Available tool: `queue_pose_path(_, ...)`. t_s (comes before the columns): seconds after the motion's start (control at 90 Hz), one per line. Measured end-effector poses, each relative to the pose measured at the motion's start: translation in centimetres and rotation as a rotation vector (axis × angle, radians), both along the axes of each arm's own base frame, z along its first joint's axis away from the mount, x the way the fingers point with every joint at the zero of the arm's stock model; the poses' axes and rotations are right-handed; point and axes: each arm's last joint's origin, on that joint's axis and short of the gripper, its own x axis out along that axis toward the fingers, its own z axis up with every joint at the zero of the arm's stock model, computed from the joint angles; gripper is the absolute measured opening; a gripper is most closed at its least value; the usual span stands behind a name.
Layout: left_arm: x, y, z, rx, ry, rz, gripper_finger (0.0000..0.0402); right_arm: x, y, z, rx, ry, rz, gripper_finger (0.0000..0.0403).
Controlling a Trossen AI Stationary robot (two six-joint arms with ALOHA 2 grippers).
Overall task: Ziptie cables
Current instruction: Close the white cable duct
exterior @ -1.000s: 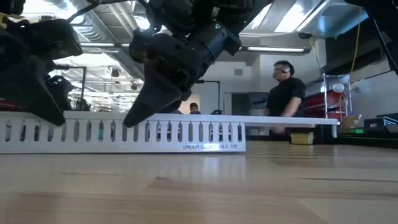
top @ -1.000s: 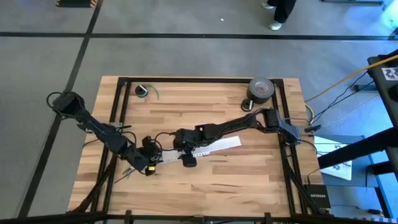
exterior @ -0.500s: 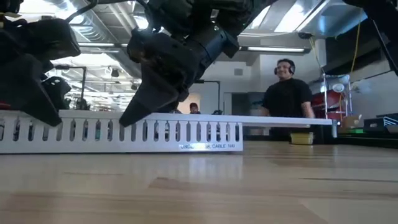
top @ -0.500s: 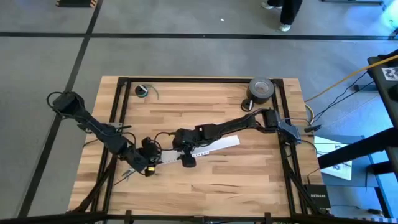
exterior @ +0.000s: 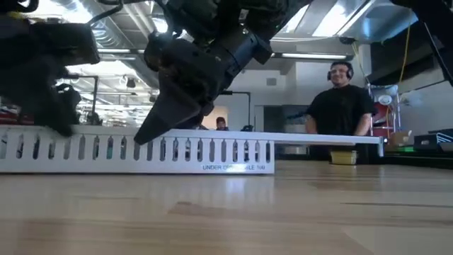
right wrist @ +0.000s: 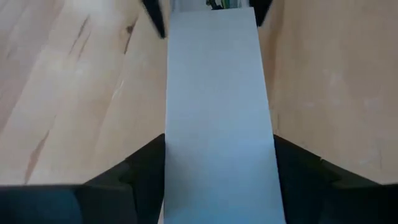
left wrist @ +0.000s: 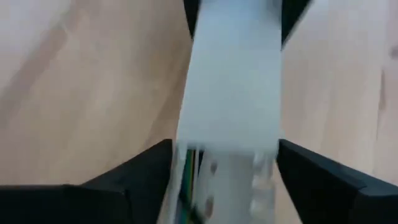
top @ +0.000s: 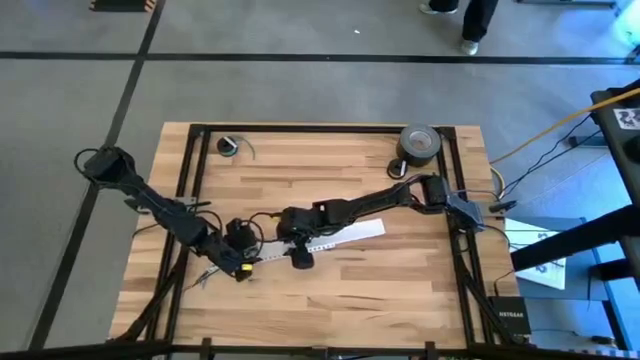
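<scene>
A long white slotted duct (top: pixel 320 242) lies slantwise on the wooden table, with a flat white cover on top. My left gripper (top: pixel 245 266) is at its left end and my right gripper (top: pixel 298 248) about a third of the way along. Each is shut on the duct, one finger on either side. The grey-green cables (left wrist: pixel 188 163) show inside the duct's left end, under the cover, and also at the far end in the right wrist view (right wrist: pixel 214 4). Thin ends (top: pixel 203 281) splay out on the table beside the left gripper. I cannot make out the ziptie. My left gripper has the duct's left end (left wrist: pixel 227 134) between its two fingers, one on each long side, pointing along the duct. The duct rests on the table. Blur hides the exact contact. My right gripper pinches the duct's two long sides (right wrist: pixel 217 149) between its fingers (exterior: pixel 145 134). They slant down from above and point along the duct toward the left gripper. The duct stays flat on the table.
A grey tape roll (top: pixel 420 143) stands at the far right corner and a small dark ring (top: pixel 230 146) at the far left. Black frame rails (top: pixel 190 190) run along the table's edges. A person (exterior: pixel 343 99) stands in the room beyond the table.
The white duct has slid a little along its length toward the table's left edge, still flat on the table. Only my right gripper has gone that way with it, both grippers still shut on it; the left one shows blurred now. The person beyond the table has walked to the right.
</scene>
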Motion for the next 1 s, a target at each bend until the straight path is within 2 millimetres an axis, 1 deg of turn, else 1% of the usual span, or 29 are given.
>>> queue_pose_path(0.1, 0.2, -0.2, 0.7, -0.026, 0.047, -0.039, 0.0308, 0.0, 0.0, 0.0, 0.002, 0.0, 0.009, 0.0221)
queue_pose_path(0.233, 0.3, -0.7, 2.2, -0.043, 0.125, -0.064, 0.0311, -0.1, 0.1, 0.0, 0.001, 0.003, 0.02, 0.0221)
queue_pose_path(0.356, -0.2, -1.3, 2.4, -0.043, 0.151, -0.067, 0.0311, -0.1, 0.1, 0.0, -0.005, 0.002, 0.028, 0.0221)
queue_pose_path(0.489, -0.8, -1.6, 1.6, 0.022, 0.1, -0.056, 0.0311, -0.1, 0.1, -0.1, -0.007, 0.004, 0.029, 0.0221)
queue_pose_path(0.611, -1.6, -1.2, 0.4, 0.076, 0.105, -0.026, 0.0311, -0.1, 0.0, -0.1, -0.009, 0.005, 0.029, 0.0221)
queue_pose_path(0.778, -1.9, -0.9, -0.8, 0.064, 0.075, -0.015, 0.0311, -0.1, 0.0, -0.1, -0.016, 0.004, 0.031, 0.0221)
queue_pose_path(0.889, -1.7, -1.0, -0.9, 0.058, 0.03, -0.026, 0.0311, -0.1, 0.0, -0.1, -0.025, 0.002, 0.044, 0.0221)
queue_pose_path(1.0, -1.8, -0.9, -1.1, 0.072, 0.021, -0.029, 0.0311, -0.1, 0.0, -0.1, -0.027, 0.001, 0.047, 0.0221)
